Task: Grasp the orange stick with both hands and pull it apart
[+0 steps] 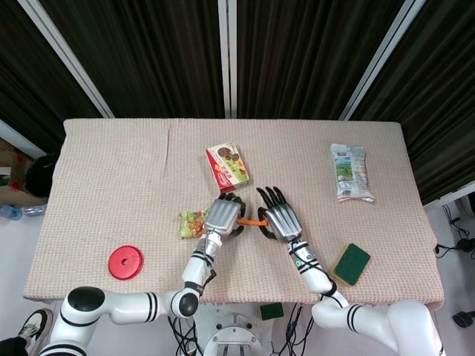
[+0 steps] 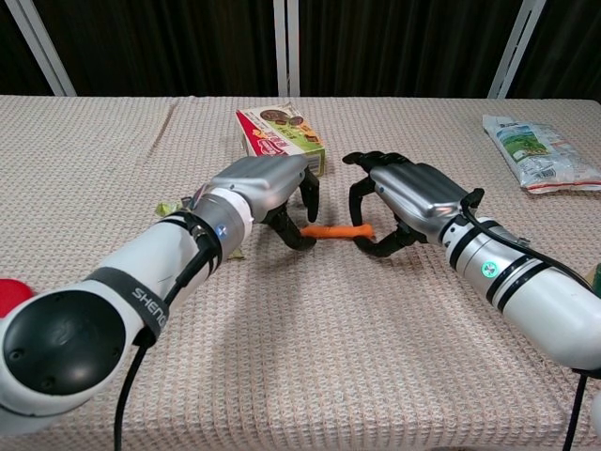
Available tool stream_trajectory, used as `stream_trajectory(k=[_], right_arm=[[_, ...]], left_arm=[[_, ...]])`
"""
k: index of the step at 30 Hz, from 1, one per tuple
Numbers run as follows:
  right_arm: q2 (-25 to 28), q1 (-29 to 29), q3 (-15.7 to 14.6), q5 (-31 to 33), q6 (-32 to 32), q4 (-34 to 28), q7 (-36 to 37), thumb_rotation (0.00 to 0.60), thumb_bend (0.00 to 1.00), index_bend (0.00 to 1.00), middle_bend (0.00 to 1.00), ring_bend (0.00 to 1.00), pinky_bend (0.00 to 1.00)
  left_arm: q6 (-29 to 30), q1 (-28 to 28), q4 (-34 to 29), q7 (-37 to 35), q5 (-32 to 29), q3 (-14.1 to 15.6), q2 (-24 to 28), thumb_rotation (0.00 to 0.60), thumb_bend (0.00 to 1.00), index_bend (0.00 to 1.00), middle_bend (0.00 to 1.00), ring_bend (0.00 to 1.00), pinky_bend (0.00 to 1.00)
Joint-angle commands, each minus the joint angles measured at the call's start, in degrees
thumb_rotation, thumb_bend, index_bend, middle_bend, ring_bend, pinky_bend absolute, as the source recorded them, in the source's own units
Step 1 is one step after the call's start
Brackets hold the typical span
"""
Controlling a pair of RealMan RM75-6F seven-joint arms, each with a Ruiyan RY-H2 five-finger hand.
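The orange stick lies flat on the woven tablecloth between my two hands. My left hand arches over its left end, fingers hanging behind the end and the thumb in front. My right hand is cupped over the right end, only the index finger curved down on the far side and the thumb low on the near side. A gap shows between fingers and thumb on both hands, and neither plainly clamps the stick. The stick's middle is bare.
A snack box lies just behind the hands. A small yellow-green packet sits just left of my left hand. A green-white bag is far right, a green sponge near right, a red disc near left.
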Motion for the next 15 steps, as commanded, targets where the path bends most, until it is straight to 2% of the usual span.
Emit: stream_trajectory(k=[1, 15], right_arm=[[0.0, 0.0, 0.0, 0.0, 0.0, 0.0, 0.0, 0.6, 0.33, 0.59, 0.02, 0.0, 0.0], [-0.3, 0.0, -0.1, 0.0, -0.3, 0.6, 0.3, 0.6, 0.33, 0.59, 0.02, 0.0, 0.0]], left_arm=[[-0.4, -0.2, 0.0, -0.1, -0.2, -0.3, 0.0, 0.564, 0.24, 0.5, 0.32, 0.2, 0.22], [-1.4, -1.0, 0.9, 0.5, -1.0, -0.1, -0.5, 0.564, 0.28, 0.5, 0.32, 0.2, 0.22]])
